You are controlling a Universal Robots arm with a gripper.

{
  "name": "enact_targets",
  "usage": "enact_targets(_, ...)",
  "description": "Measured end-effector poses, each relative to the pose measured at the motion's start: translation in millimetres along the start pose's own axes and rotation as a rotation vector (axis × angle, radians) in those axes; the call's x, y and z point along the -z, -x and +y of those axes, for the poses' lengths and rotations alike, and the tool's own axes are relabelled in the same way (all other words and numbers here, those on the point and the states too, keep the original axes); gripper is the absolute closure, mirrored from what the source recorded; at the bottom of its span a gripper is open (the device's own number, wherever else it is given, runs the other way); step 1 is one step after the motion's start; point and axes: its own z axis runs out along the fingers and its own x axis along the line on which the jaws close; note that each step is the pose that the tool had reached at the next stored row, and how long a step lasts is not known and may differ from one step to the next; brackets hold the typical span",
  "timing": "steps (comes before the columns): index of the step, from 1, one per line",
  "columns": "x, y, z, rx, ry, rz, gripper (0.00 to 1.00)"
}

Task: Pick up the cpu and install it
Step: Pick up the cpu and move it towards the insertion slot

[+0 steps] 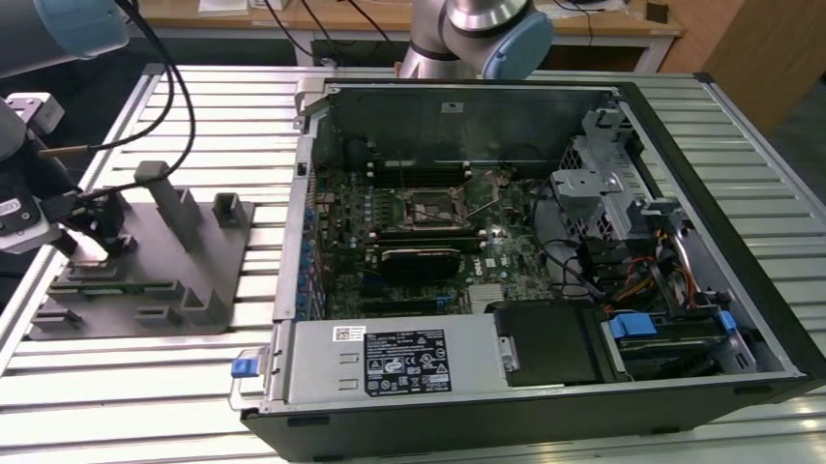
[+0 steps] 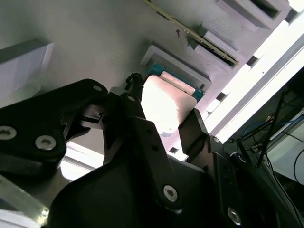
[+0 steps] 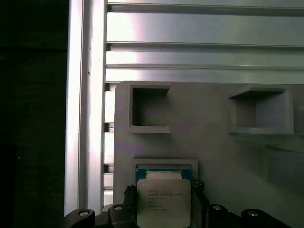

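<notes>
The gripper (image 3: pixel 164 190) is down on the grey tray (image 3: pixel 213 152), its jaws pressed against two sides of the cpu (image 3: pixel 164 204), which sits in its pocket (not lifted, I'd say). Carrying it to the computer case (image 1: pixel 452 116) and seating it remain.

In the first wrist view the small square cpu (image 3: pixel 164 202) with a pale silvery metal top ran off the bottom edge, so its lower rim was cut away. The black gripper (image 3: pixel 164 211) around it was cropped there too. In the second wrist view glare washed out the cpu's top, and dark gripper linkages covered its near side. In the exterior view the grey robot arm (image 1: pixel 23 145) was cut by the exterior view's left edge. It hid part of the large grey plastic tray (image 1: pixel 193 280) with upright posts.
</notes>
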Motion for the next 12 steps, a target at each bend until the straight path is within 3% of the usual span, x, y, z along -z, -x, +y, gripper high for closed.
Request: enact_targets(12, 29.4, 0.8, 1.2, 0.0, 0.0, 0.0, 0.45)
